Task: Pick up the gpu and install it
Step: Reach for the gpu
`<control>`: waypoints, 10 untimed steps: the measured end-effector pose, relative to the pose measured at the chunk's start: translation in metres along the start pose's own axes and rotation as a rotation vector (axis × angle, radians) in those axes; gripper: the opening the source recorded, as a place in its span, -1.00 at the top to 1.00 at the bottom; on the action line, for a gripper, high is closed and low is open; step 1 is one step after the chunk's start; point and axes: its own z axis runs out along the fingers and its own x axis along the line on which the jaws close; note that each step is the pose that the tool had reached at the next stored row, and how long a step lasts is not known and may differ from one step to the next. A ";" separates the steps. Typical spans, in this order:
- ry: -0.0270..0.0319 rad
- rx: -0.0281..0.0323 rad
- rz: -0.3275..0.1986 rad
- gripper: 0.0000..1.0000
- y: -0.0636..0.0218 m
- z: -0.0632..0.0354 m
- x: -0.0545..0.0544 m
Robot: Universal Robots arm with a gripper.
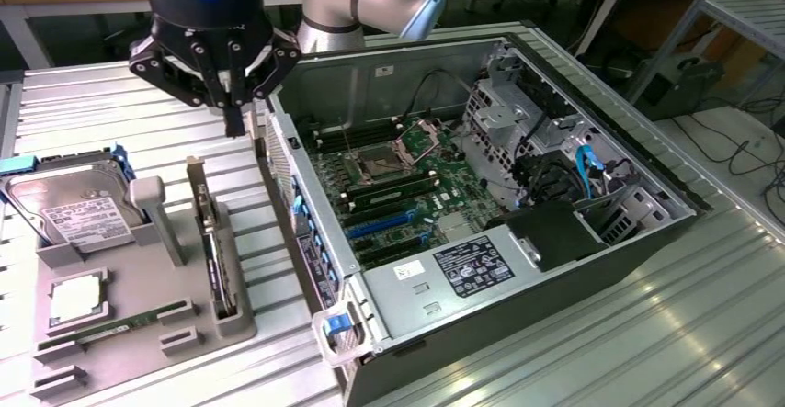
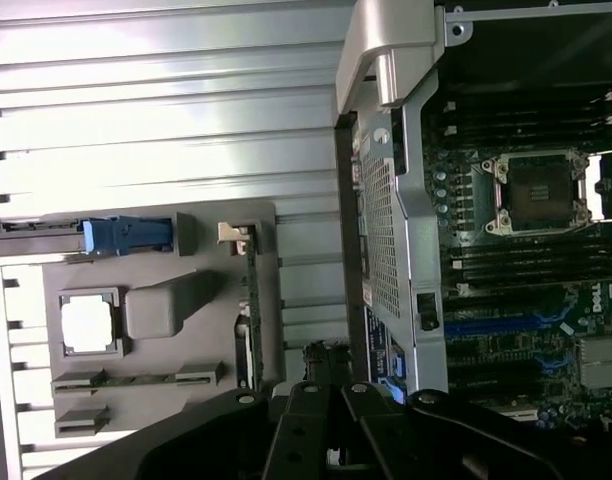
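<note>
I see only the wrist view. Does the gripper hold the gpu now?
Observer: No, the gripper is shut and holds nothing.
Operator: Where does it hang?
Observer: Over the table, beside the case's corner.
Operator: And the gpu?
Observer: The gpu stands on edge in the tray, lower than the gripper and apart from it.

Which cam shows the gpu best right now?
Exterior view: the gpu stands on edge in the gray holder, with its bracket and one face visible. Wrist view sees the gpu edge-on, as a thin line.
</note>
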 end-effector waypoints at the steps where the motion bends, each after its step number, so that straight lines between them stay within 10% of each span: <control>1: 0.0001 0.0001 0.000 0.79 -0.0004 -0.0001 0.001; 10: 0.0000 0.0000 0.000 0.79 -0.0048 -0.0004 0.012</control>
